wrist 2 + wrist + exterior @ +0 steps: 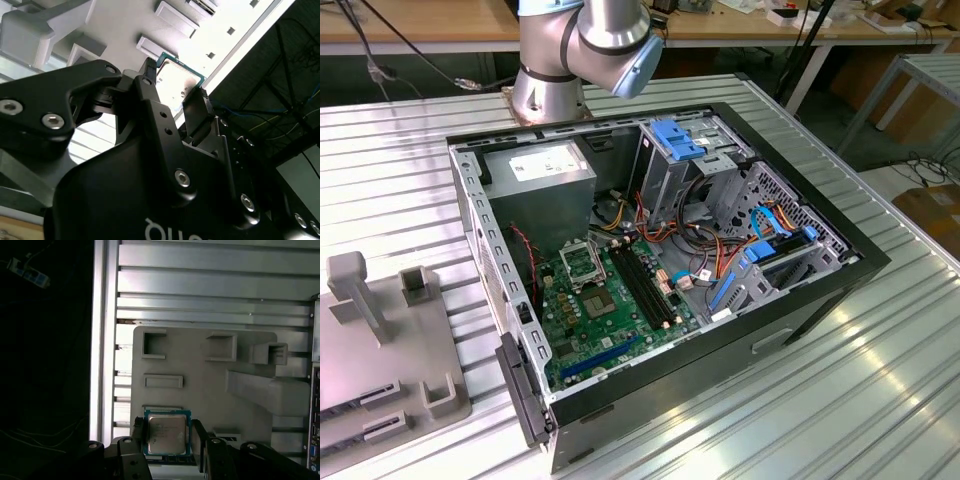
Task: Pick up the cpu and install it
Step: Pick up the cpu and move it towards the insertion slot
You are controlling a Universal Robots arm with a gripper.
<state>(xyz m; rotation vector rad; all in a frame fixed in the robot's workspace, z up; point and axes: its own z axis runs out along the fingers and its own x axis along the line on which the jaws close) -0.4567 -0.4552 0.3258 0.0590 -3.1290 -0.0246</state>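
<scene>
- I am looking along the gripper (pixel 169 440) in the first wrist view. Its two black fingers (pixel 138 436) are pressing on opposite edges of the cpu (pixel 167 432), closed only as far as the chip's width allows, so I am judging this a firm side grip.
- The cpu is sitting flat between the fingertips, with its silver-grey metal top facing the camera and its green border showing. Gripping by the edges is keeping the underside clear of the fingers.
- Beyond the chip, the grey fixture tray (pixel 200 385) is lying well below, and its raised pockets are looking small. I am reading the cpu as lifted clear of the tray, not resting in a pocket.
- The tray is resting on the ribbed metal table (pixel 210 280), just beside the open computer case (pixel 840 265).
- In the exterior view the tray is showing at lower left. The case is lying on its side in the middle, so the motherboard (pixel 605 330) is facing up for access from above.
- The metal-framed socket (pixel 582 265) is sitting centre-left on the board. I am making out no chip in its dark centre.
- The arm (pixel 590 40) is standing at upper centre, behind the case.
</scene>
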